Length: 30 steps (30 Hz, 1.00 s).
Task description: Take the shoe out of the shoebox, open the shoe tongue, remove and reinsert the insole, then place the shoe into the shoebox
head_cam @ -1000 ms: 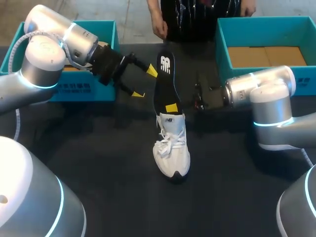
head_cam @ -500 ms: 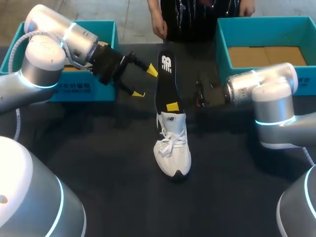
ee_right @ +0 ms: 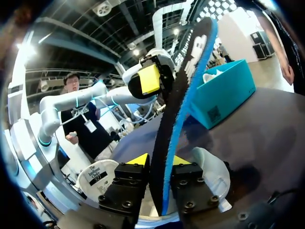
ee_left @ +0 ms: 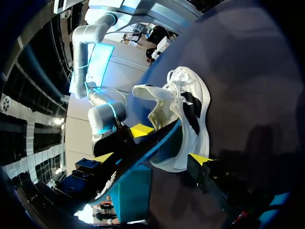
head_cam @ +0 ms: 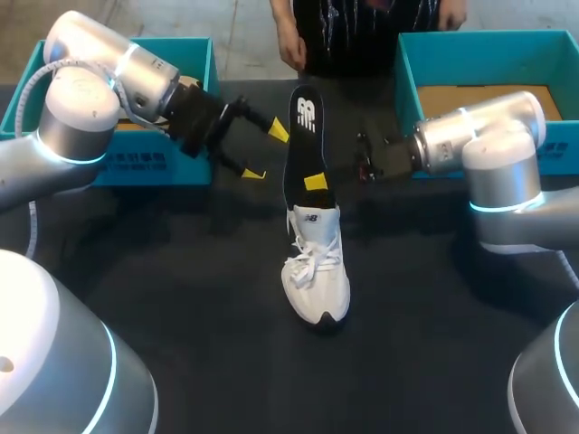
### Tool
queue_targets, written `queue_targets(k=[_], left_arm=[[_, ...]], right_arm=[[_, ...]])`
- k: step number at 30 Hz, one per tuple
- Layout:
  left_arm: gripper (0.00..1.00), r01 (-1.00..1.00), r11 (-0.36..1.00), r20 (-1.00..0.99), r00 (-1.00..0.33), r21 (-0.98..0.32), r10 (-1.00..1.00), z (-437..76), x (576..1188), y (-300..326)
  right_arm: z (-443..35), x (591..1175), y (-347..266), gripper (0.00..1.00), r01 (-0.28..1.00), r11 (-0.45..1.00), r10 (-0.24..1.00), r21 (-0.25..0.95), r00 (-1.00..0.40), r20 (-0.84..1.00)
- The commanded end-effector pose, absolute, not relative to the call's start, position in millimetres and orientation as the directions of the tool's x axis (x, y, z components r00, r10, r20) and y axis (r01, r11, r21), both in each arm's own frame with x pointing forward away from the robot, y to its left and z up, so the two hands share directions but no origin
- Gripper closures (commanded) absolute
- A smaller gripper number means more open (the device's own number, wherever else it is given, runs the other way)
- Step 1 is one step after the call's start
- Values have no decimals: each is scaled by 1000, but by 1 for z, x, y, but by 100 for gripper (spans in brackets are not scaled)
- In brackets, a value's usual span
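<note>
At the table's middle, the white shoe lies toe toward six o'clock. From its heel the black insole runs toward twelve, pinched by the right gripper, whose arm reaches in level from three o'clock. The left gripper hangs at the insole's nine o'clock, fingers spread wide.

Robot lab: left arm, right arm over dark table.

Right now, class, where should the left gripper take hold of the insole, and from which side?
The insole by its free far end, from the left: the open left gripper faces it; the right gripper pinches the thin blade near the shoe.
</note>
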<state>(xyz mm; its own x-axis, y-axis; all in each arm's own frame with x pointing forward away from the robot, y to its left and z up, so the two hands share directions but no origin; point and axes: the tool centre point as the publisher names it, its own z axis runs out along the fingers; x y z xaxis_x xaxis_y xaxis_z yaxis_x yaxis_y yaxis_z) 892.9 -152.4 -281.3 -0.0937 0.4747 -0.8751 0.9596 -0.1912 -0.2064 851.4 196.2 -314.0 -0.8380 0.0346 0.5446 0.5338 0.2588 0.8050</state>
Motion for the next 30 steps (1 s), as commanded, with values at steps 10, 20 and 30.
queue_targets(k=[10,20,30], left_arm=[[0,963,-183,-876,-91,-199,473,-281,888,-151],[0,962,-186,-874,-91,-201,477,-281,888,-151],[0,960,-192,-874,-91,-205,477,-281,887,-151]], right_arm=[[-324,854,195,100,551,297,68,780,-827,558],[-333,842,195,100,565,290,89,773,-820,566],[-345,829,194,100,593,278,99,755,-800,592]])
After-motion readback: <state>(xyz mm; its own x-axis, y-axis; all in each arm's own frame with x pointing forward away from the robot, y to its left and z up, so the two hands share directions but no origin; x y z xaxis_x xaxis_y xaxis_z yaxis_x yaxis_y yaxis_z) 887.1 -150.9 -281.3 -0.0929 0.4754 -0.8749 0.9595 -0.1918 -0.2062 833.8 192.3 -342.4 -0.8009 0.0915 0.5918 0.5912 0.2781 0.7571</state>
